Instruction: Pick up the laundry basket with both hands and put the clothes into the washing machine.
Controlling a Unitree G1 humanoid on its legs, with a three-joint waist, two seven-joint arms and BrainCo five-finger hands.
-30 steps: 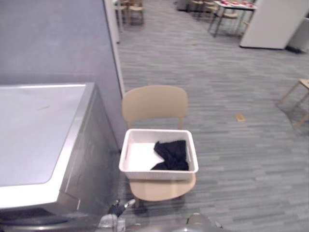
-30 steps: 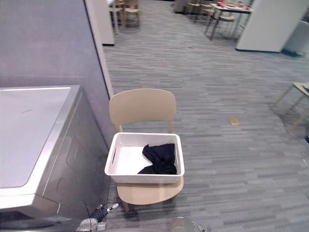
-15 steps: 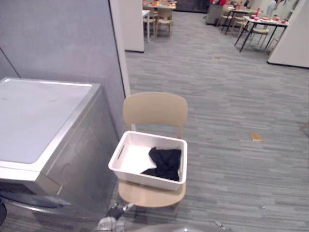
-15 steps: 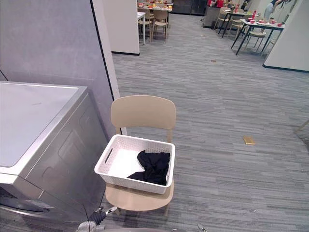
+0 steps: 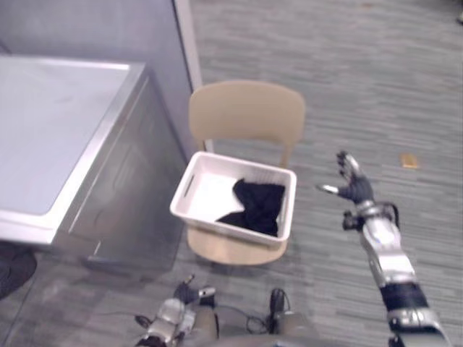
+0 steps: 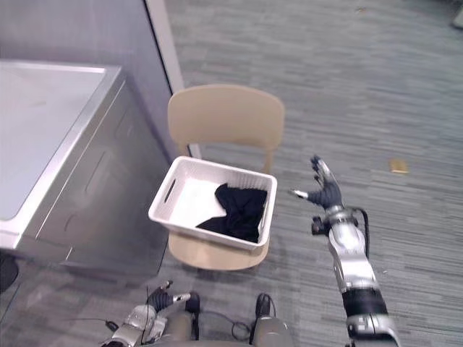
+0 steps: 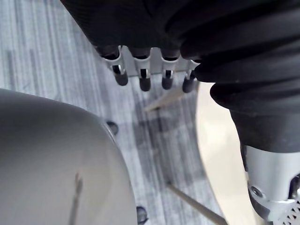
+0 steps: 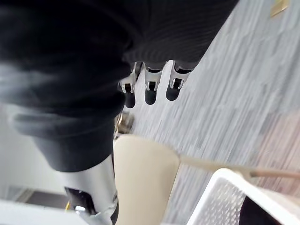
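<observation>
The white laundry basket [image 5: 230, 230] is seen resting on the seat of a tan chair [image 5: 246, 116] that stands just beside the washing machine [image 5: 58, 130]. The dark clothes [image 5: 260, 206] are bunched in the half of the basket away from the machine. The right hand [image 5: 352, 186] is held raised over the floor [image 5: 362, 87], apart from the basket's right side, with its fingers [image 8: 150, 93] spread wide and nothing held. The left hand [image 5: 182, 295] is seen low, nearer the robot than the chair's front edge, its fingers [image 7: 145, 83] loosely straight and nothing grasped.
</observation>
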